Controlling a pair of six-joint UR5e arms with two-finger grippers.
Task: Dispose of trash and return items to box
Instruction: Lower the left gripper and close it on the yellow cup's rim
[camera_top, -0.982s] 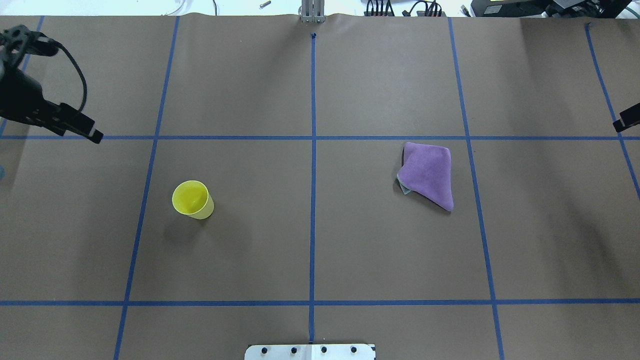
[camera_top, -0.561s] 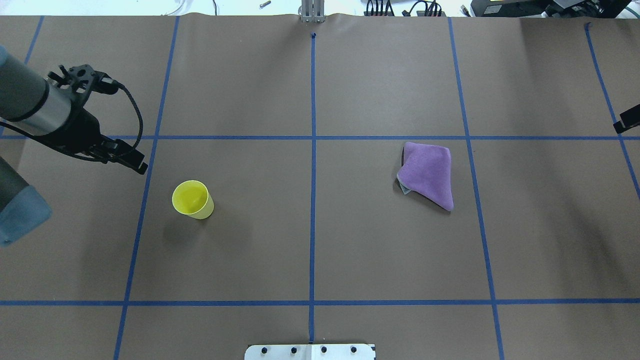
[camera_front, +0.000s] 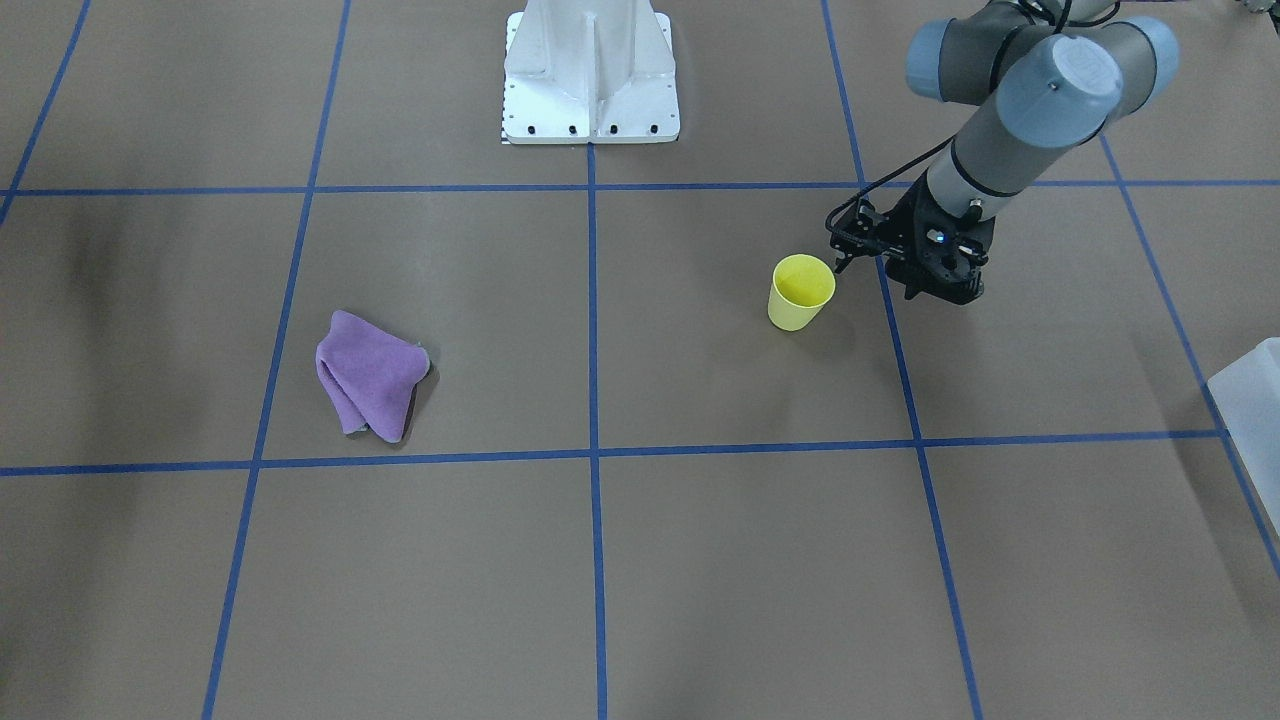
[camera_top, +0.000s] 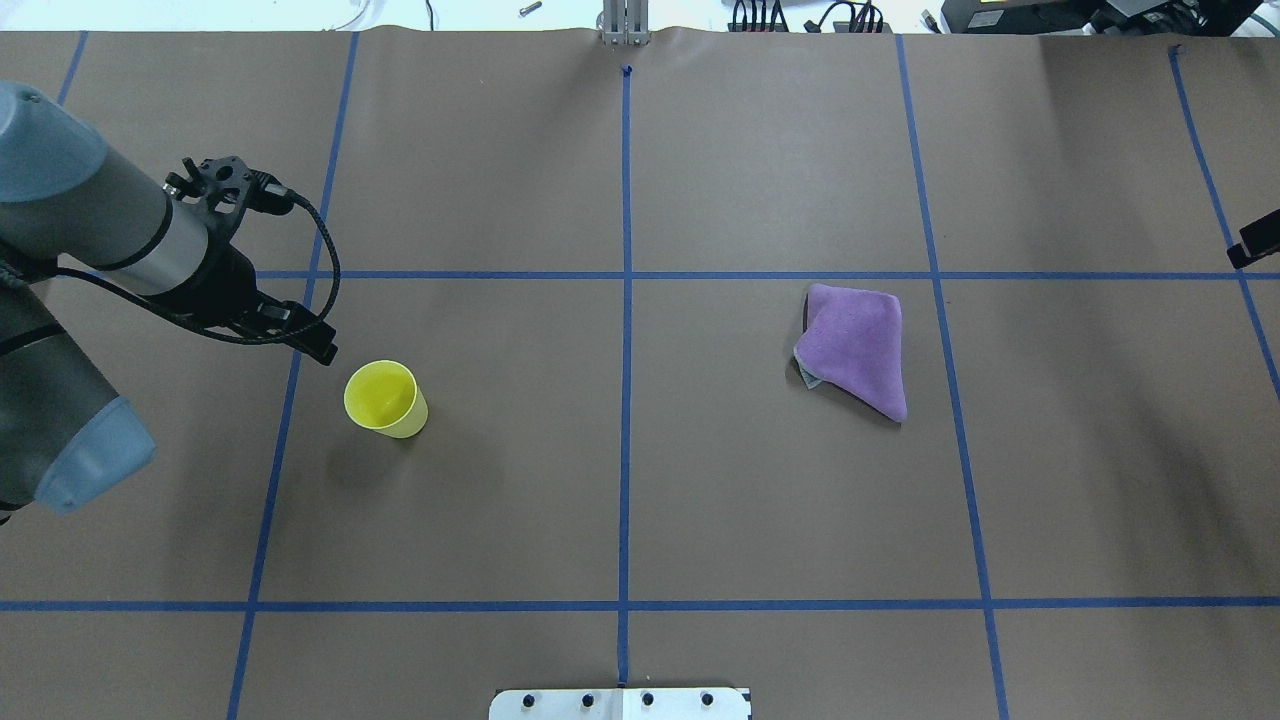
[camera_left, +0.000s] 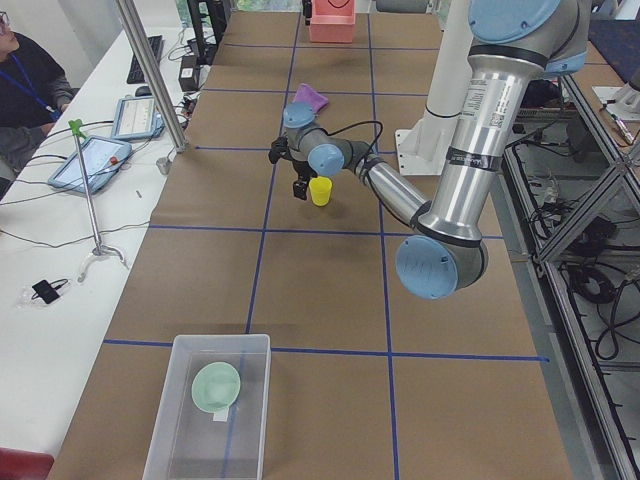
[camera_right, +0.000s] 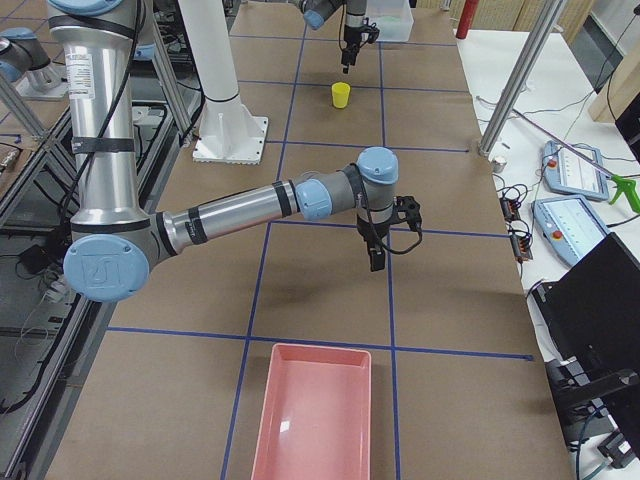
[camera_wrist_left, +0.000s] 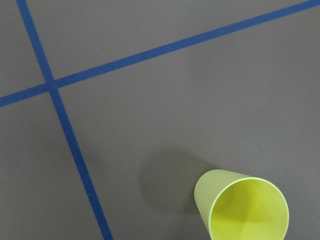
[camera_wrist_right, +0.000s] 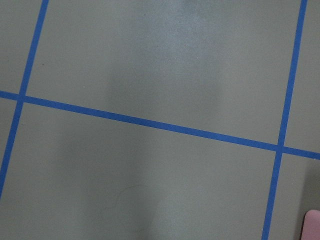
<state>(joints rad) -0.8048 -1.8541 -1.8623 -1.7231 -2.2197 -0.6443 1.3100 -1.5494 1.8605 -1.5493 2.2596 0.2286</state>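
The small yellow cup (camera_top: 385, 398) stands upright on the brown table, also in the front view (camera_front: 800, 290) and the left wrist view (camera_wrist_left: 245, 207). My left gripper (camera_top: 322, 350) hangs just beside the cup, on its far left side as seen from overhead, not touching it. In the front view (camera_front: 938, 293) its fingers stand apart and empty. The translucent box (camera_left: 160, 430) sits at the table's left end with a green bowl (camera_left: 216, 385) inside. My right gripper (camera_right: 376, 262) hovers over bare table at the right side. It is open.
A crumpled purple cloth (camera_top: 855, 345) lies right of centre. A pink tray (camera_right: 310, 420) sits at the table's right end. The white robot base (camera_front: 590, 70) stands at the near middle edge. A corner of the box (camera_front: 1255, 400) shows in the front view.
My left arm has swung in from the table's left edge toward the cup and now ends right beside it. The cup, the cloth and the right arm have not moved.
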